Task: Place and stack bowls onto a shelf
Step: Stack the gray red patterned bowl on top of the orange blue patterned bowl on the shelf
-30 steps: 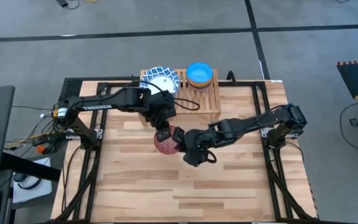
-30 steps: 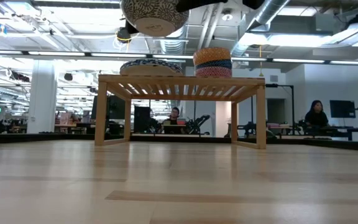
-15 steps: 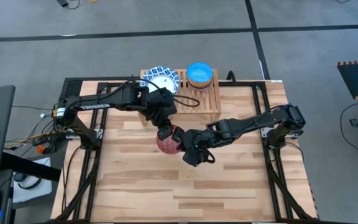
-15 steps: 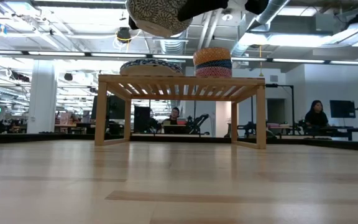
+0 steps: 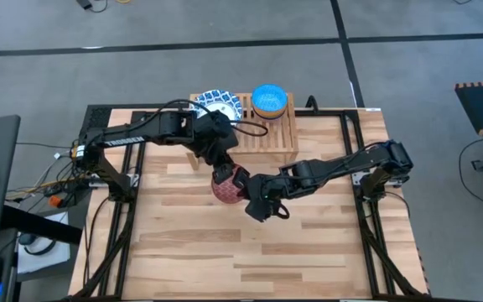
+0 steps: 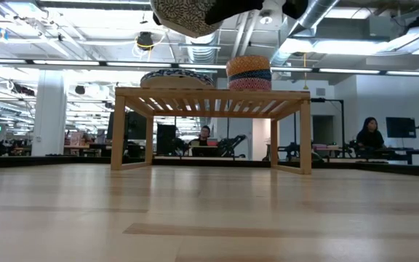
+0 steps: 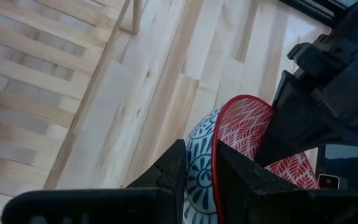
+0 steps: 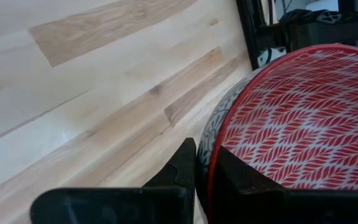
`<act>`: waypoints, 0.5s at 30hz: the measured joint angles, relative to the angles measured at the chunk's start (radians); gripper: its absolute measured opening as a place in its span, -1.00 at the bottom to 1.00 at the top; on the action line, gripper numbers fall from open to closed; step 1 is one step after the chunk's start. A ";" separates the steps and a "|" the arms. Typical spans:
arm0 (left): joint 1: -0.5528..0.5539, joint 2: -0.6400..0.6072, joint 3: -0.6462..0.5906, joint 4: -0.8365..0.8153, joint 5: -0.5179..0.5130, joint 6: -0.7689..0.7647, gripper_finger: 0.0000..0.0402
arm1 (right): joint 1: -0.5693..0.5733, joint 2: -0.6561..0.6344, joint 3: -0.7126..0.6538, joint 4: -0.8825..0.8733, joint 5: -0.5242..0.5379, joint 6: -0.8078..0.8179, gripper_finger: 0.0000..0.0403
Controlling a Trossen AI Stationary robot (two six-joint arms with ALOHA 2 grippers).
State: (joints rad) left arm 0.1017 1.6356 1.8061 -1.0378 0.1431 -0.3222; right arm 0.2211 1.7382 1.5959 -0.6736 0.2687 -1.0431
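Observation:
A small deep red bowl (image 5: 225,188) with a red leaf-patterned inside and a grey-white patterned outside is held in the air between both arms, in front of the shelf. In the low view the bowl (image 6: 184,14) is well above the tabletop. My left gripper (image 5: 221,173) is slightly open around its far rim, my right gripper (image 5: 254,200) shut on its right rim. The light-wood shelf (image 5: 277,132) carries wide blue-rimmed white bowls (image 5: 217,105) on its left and a stack of small bowls topped by a light blue one (image 5: 268,99) on its right. My left gripper (image 7: 199,171) is loosening around the red bowl's rim (image 7: 216,134), one finger on the patterned outside (image 7: 174,168) and one inside (image 7: 232,177), coming from the far-left side. The bowl is lifted clear. My right gripper (image 8: 202,168) pinches the rim (image 8: 211,155) on the other side, one finger outside (image 8: 185,163) and one inside (image 8: 232,174), coming from the table's right.
The shelf (image 6: 213,94) stands at the table's far edge, with the small-bowl stack (image 6: 249,73) and the wide bowls (image 6: 174,78) on its slats. Bare plank tabletop (image 5: 250,252) lies near and to both sides. People sit in the room beyond.
The red bowl has stayed about where it was. The left gripper has drawn back toward the shelf, and the right gripper has hardly moved. The left gripper has opened slightly, and the right gripper has closed on the bowl.

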 joint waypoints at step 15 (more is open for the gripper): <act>-0.001 -0.022 0.002 0.013 0.017 -0.007 -0.41 | -0.001 0.000 0.000 -0.014 -0.005 0.003 -0.79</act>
State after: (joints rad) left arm 0.1009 1.6139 1.8084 -1.0245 0.1605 -0.3290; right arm 0.2197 1.7382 1.5955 -0.6876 0.2638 -1.0405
